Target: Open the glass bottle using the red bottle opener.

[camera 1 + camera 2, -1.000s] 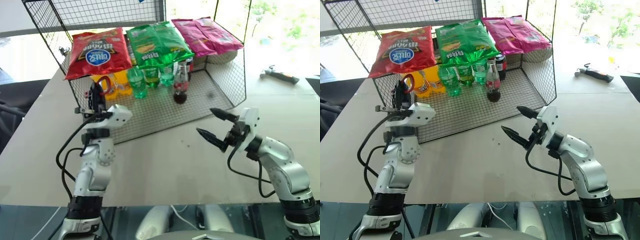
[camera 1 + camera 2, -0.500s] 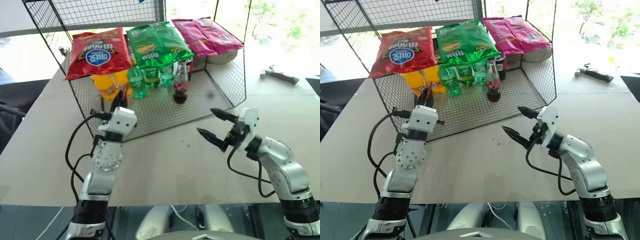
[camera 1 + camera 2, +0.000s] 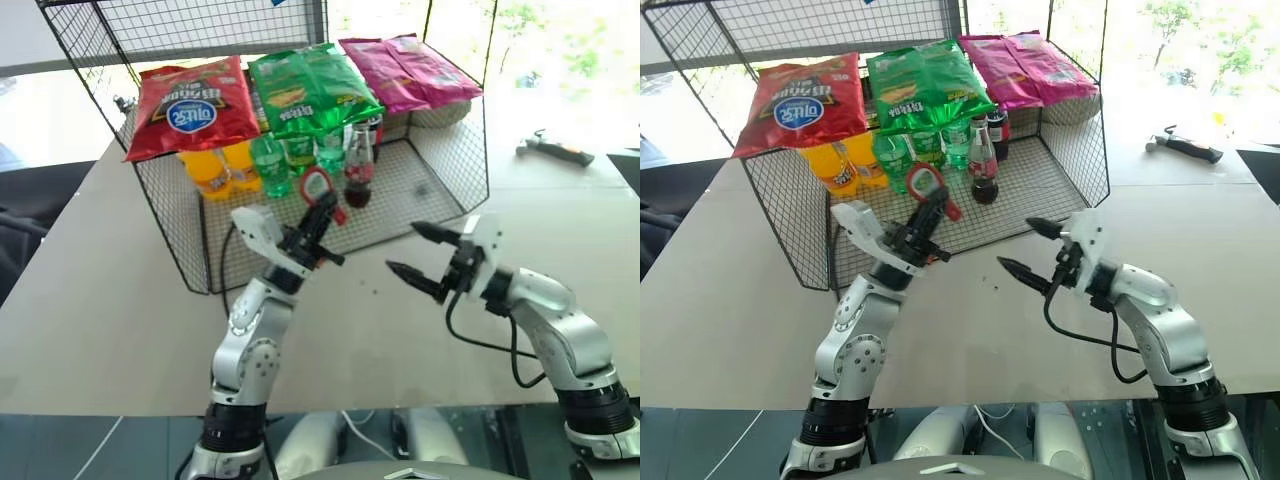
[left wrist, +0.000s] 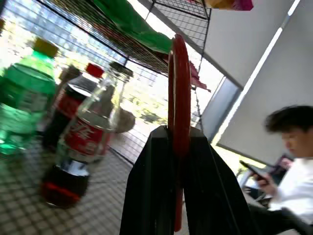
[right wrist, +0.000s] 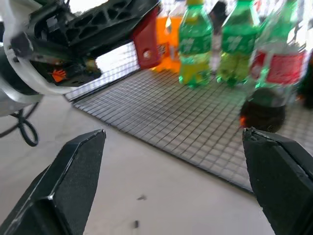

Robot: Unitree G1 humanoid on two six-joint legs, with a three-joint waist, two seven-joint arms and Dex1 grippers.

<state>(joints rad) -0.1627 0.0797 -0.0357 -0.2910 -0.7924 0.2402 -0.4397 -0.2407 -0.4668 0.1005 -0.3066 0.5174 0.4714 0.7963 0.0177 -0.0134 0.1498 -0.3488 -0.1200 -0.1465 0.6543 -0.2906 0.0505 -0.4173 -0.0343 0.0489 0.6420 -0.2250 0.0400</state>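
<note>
L tool [image 3: 322, 222] is clamped on the red bottle opener [image 3: 318, 187], loop head up, handle pinched between the 2 black fingers [image 4: 155, 191]; in the L wrist view the opener stands edge-on between them. The opener hangs above the wire rack's floor [image 3: 400, 200], just in front of the drinks row. R tool [image 3: 424, 252] is spread wide w/ nothing in it, 2 fingers well apart, over the bare counter [image 3: 360, 330] just outside the rack's front edge, pointing toward the L tool.

The glass bottle [image 3: 360, 170] stands upright on the rack floor: 1 clear bottle, dark cola at the bottom, red label band, cap on. It's just beyond the opener, not touching it, and at the R end of the row.

Counts: 3 green plastic bottles [image 3: 268, 163] beside the glass bottle, 2 orange drink bottles [image 3: 205, 170] at the L end, 1 dark bottle w/ red cap [image 4: 68, 105] behind. On the rack's top shelf 3 snack bags: red [image 3: 195, 105], green [image 3: 310, 85], pink [image 3: 410, 70]. 1 hammer [image 3: 555, 150] lies on the counter far R, well apart. A person w/ a phone [image 4: 288, 171] shows in the background of the L wrist view.
</note>
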